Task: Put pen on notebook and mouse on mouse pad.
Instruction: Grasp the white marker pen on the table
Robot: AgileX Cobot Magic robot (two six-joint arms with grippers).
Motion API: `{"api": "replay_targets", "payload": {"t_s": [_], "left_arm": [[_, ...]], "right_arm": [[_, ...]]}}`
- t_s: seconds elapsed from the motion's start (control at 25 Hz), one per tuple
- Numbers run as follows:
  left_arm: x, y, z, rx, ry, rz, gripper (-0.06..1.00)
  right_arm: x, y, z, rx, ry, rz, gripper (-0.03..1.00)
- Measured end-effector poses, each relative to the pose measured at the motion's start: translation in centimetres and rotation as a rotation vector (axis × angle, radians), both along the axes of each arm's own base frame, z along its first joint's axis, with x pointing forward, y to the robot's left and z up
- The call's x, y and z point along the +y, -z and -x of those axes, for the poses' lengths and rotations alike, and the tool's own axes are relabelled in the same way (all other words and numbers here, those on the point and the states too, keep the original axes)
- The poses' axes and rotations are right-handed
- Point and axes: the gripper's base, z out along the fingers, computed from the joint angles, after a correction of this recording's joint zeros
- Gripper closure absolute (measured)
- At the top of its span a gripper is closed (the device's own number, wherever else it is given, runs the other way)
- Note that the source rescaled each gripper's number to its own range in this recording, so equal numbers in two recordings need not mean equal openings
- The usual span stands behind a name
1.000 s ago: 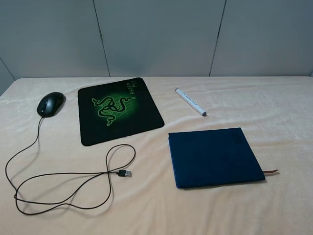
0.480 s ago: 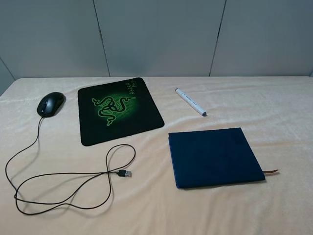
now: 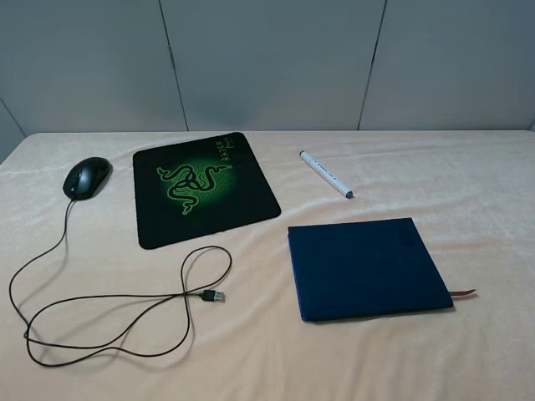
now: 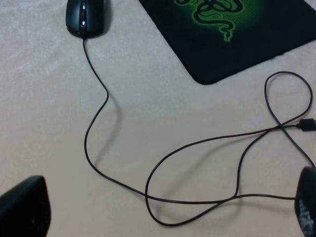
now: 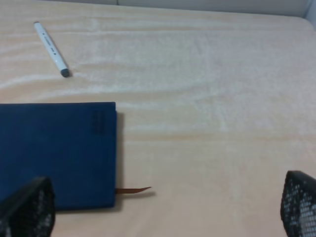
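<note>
Beige cloth (image 3: 251,359) covers the table, and all four items lie flat on it. I hold nothing. The mouse (image 3: 87,177) sits on the cloth just left of the mouse pad (image 3: 203,189), with a gap between them, so it is not on the pad. Its cable (image 3: 125,296) runs toward the near edge, loops twice and ends in a USB plug (image 3: 215,295) in front of the pad. The pen (image 3: 326,174) lies slanted on the cloth, right of the pad and behind the notebook (image 3: 368,267), near it but not touching. The notebook is closed, with a brown ribbon (image 3: 462,292) sticking out at its near right corner.

The high view gives the whole layout. My grippers show only in the wrist views.

In the left wrist view, my left gripper (image 4: 165,207) is spread wide and empty, hanging over the cable loops. The mouse and one corner of the pad lie farther ahead. The mouse's wheel and buttons are clear here. The pen and notebook are outside this view.

In the right wrist view, my right gripper (image 5: 163,207) is also spread wide and empty, over the cloth beside the notebook's ribbon edge. One fingertip overlaps the notebook's near edge in the picture. This view shows faint stamped marks on the cover and the pen's grey tip pointing toward the notebook. The mouse and pad are outside it.
</note>
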Motion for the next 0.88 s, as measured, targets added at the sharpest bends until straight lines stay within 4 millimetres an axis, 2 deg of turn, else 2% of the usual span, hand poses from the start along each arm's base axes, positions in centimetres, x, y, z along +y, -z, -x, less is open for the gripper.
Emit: {"api": "replay_targets", "payload": {"t_s": [0.16,0.32,0.56,0.76,0.88], "left_arm": [[0.0,0.0,0.0,0.000,0.000,0.000,-0.06],[0.0,0.0,0.0,0.000,0.000,0.000,-0.06],[0.0,0.0,0.0,0.000,0.000,0.000,-0.06],[0.0,0.0,0.0,0.000,0.000,0.000,-0.05],[0.0,0.0,0.0,0.000,0.000,0.000,-0.04]], "right_arm": [[0.3,-1.1,-0.4,0.012,-0.018,-0.028,-0.03],[0.3,-3.8,-2.5,0.050,-0.016,-0.030,-0.03],[0.4,-8.0,-8.1,0.087,-0.031,-0.018,-0.03],[0.7,-8.6,-13.8,0.189,-0.102,0.038,-0.03],[1.7,-8.4,-17.0,0.223,-0.175,0.058,-0.03]]}}
